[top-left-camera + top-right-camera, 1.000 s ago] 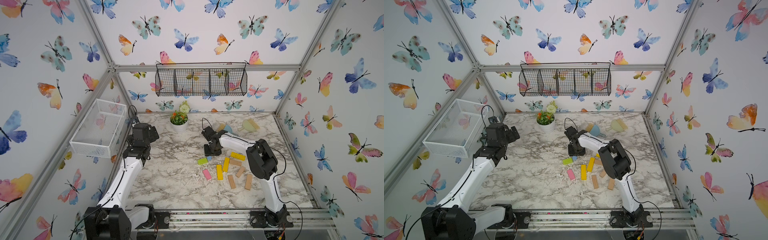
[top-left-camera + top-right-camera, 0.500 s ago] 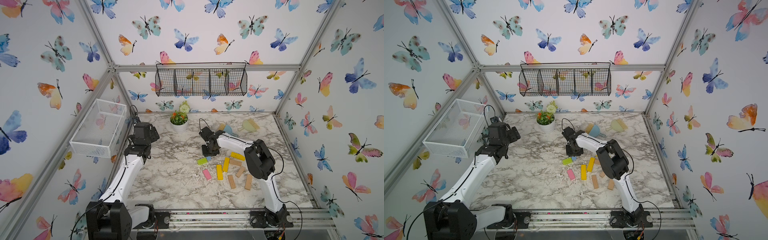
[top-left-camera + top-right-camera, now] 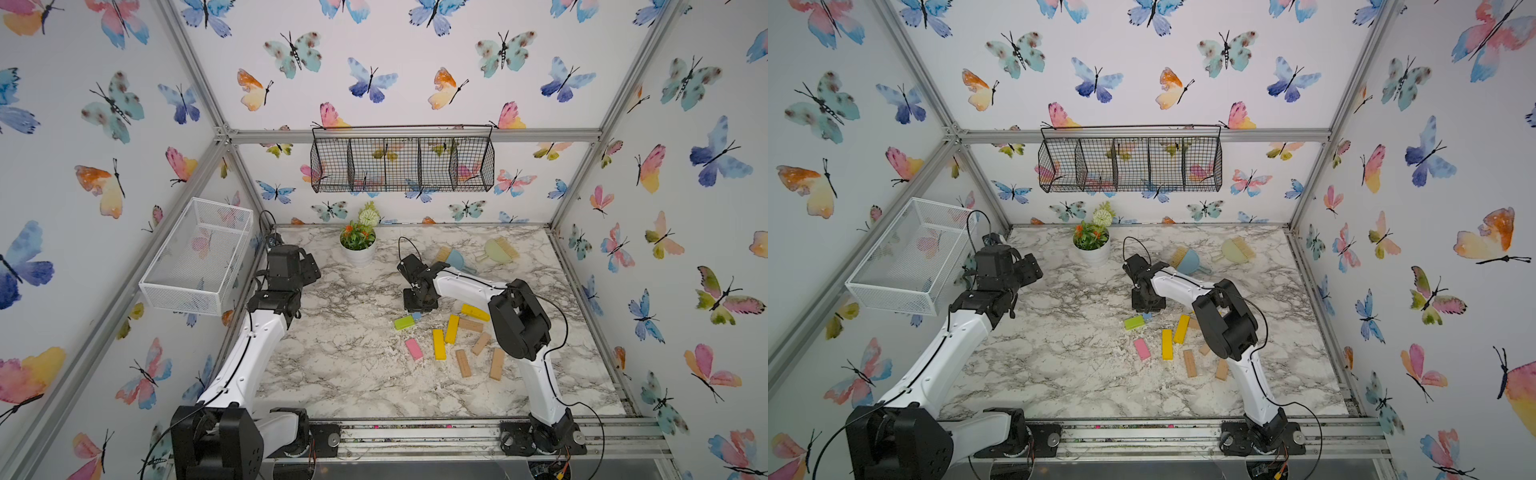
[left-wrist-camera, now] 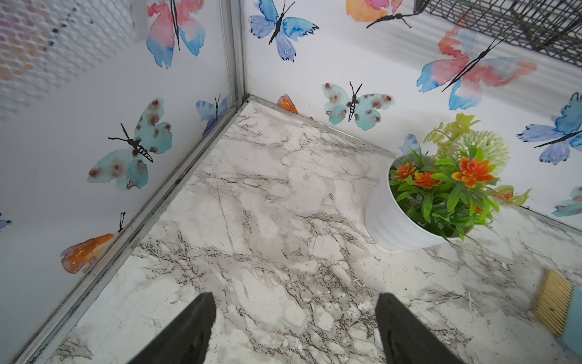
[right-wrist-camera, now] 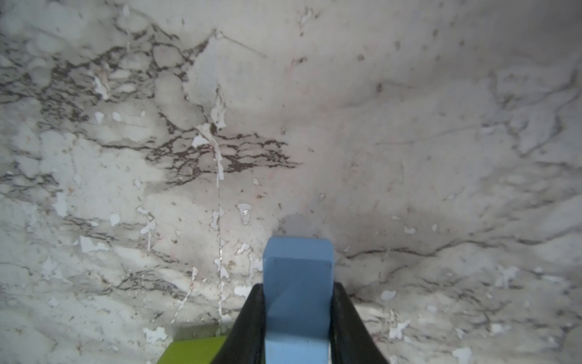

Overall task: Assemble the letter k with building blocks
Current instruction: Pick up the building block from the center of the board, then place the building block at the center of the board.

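Over marble table [image 5: 409, 126], the likely light, stiff blue block [image 5: 299, 261] is clamped at both sides by right gripper [image 5: 297, 288]; left gripper [image 4: 295, 297] is spread wide.

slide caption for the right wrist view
Right tool gripping a short blue wooden block against the marble-patterned tabletop, green block alongside.

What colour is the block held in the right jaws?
Blue. The block shows best in the right wrist view.
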